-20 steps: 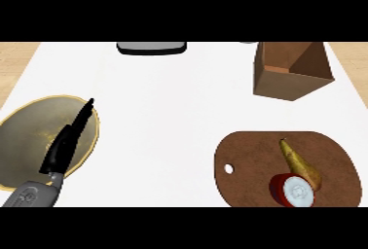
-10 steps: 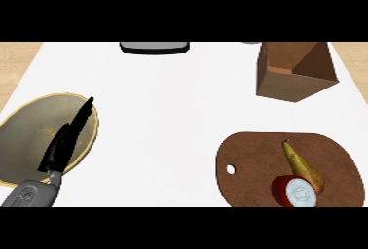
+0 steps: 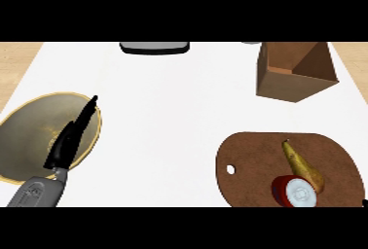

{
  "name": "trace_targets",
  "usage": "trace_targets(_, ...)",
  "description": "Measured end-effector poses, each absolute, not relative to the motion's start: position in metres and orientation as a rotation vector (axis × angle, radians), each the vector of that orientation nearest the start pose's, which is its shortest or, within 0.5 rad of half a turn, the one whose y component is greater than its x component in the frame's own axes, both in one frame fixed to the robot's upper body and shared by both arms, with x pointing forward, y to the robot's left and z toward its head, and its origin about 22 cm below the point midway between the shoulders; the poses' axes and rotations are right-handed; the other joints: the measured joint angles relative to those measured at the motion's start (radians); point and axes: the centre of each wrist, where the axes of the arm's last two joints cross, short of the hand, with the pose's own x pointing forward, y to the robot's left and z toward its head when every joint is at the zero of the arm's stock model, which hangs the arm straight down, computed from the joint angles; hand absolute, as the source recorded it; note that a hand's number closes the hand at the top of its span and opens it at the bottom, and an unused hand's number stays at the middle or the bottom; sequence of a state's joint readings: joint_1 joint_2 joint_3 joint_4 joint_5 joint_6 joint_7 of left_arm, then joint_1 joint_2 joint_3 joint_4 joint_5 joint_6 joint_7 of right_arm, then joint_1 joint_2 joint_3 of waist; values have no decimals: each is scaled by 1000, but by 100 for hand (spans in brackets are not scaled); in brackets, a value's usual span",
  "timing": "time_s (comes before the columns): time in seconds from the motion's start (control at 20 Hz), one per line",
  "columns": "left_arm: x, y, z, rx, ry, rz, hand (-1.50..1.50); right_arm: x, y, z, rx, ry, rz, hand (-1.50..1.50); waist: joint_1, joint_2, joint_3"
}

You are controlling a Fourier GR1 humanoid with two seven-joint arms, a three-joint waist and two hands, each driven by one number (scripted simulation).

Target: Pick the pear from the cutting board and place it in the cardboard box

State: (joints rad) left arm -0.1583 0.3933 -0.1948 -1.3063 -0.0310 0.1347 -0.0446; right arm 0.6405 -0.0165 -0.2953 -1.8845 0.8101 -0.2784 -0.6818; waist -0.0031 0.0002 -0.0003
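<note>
- The pear [image 3: 301, 164] lies on the round brown cutting board [image 3: 248, 165] at the lower right of the head view, its narrow stem end pointing up the view and its broad end toward the lower edge.
- Just beside its broad end, and partly in front of it, sits a red round object with a white face [image 3: 295, 191] (what it is cannot be told), also on the board.
- The board has a small hole near its left rim, and its right side runs out toward the view's right edge.
- The cardboard box [image 3: 295, 71] stands further up the counter, above the board and well apart from the pear; it is open at the top, with a flap raised on its right side.
- The white counter [image 3: 173, 121] bears all of this.
- At the left, a yellowish plate [image 3: 28, 141] lies on the counter, well apart from the board.
- The left hand [image 3: 72, 138] shows over that plate, fingers straight and held together, pointing up the view, with nothing in them.
- Only the tip of the right hand shows, low at the view's right edge, by the board.
- A dark-rimmed grey object [image 3: 154, 47] lies at the counter's far edge, cut off by the view's top.
</note>
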Motion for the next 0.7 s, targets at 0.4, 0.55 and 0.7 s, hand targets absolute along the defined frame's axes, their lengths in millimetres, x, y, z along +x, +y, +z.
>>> trace_targets(0.4, 275, 287, -9, 316, -1468, -411, 0, 84, -327, -20, -1246, -1646, 753, -150, 0, 0, 0)
trace_targets(0.55, 275, 282, -10, 319, -1466, -407, 0, 90, -325, -24, -1264, -1635, 775, -150, 0, -1, 0)
trace_targets(0.7, 274, 285, -8, 318, -1468, -406, 0, 98, -321, -27, -1255, -1607, 800, -150, 1, 0, 0)
